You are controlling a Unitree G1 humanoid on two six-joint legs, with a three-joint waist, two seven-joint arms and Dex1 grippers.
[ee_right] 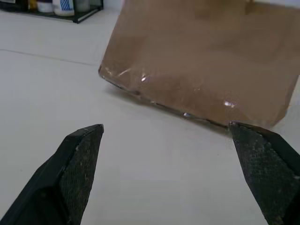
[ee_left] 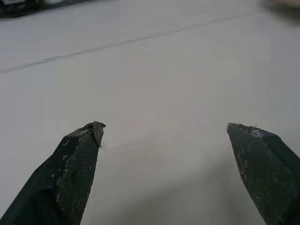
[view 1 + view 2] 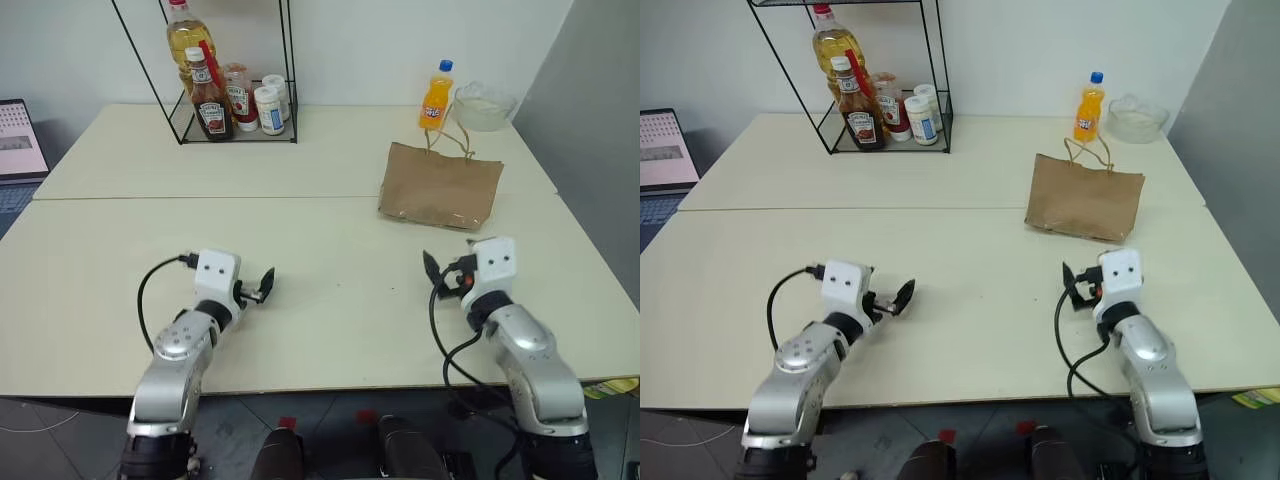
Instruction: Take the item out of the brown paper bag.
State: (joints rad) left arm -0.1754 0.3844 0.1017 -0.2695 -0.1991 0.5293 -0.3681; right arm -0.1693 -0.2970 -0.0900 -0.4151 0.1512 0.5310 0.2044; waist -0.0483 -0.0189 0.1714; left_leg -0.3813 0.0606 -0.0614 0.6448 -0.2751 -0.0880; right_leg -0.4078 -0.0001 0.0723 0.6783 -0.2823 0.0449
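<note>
Brown paper bag (image 3: 440, 187) stands upright just ahead of the right gripper (image 1: 166, 133), much nearer than the left gripper (image 2: 164, 131); both stand wide open and empty.

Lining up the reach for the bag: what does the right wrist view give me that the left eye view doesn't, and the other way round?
Right wrist view: the brown paper bag's near bottom edge close up, glinting, seen between the right gripper's open fingers.

Left eye view: the bag's loop handles, the orange soda bottle and clear bowl behind it, the open left gripper, and more of the wire rack.

Both: the bag standing upright on the table, and part of the rack of bottles.
</note>
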